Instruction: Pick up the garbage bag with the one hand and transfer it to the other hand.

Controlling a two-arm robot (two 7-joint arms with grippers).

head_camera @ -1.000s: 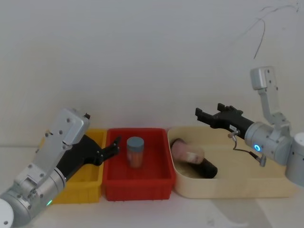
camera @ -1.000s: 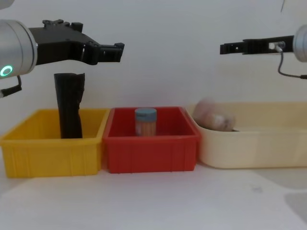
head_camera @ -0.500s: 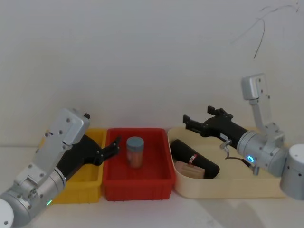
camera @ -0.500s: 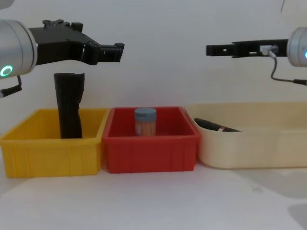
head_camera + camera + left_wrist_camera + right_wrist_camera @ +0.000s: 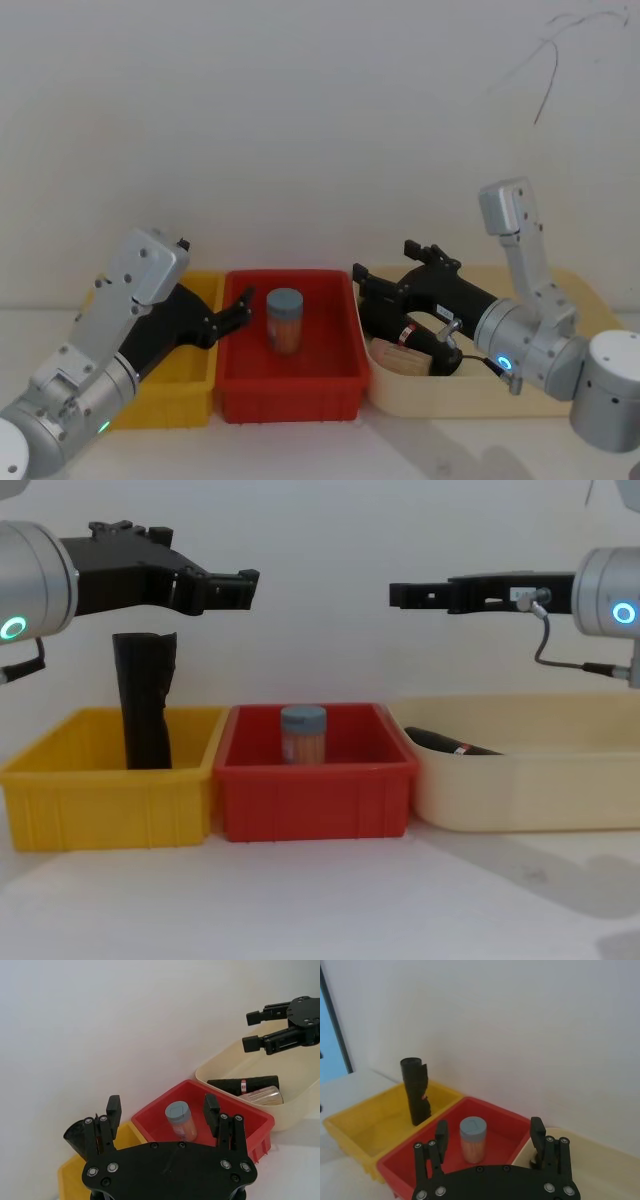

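Observation:
A black rolled garbage bag (image 5: 392,325) with a red-and-white band lies in the cream tub (image 5: 520,400), also seen low behind the tub's wall (image 5: 450,745). A second black roll (image 5: 145,705) stands upright in the yellow bin (image 5: 100,800). My left gripper (image 5: 245,585), green-lit, hovers open above the yellow bin's right end, above and to the right of that upright roll. My right gripper (image 5: 395,593), blue-lit, reaches leftward, open, high over the tub's left end, with the lying roll below it. Both hold nothing.
A red bin (image 5: 315,800) between the yellow bin and the tub holds a blue-capped jar (image 5: 303,735). A beige packet (image 5: 265,1096) lies beside the roll in the tub. A white wall stands close behind; bare table lies in front of the bins.
My right gripper has swung left and lower over the tub, toward the red bin. A person's hand that was in the tub a second ago is gone. The left arm has not moved.

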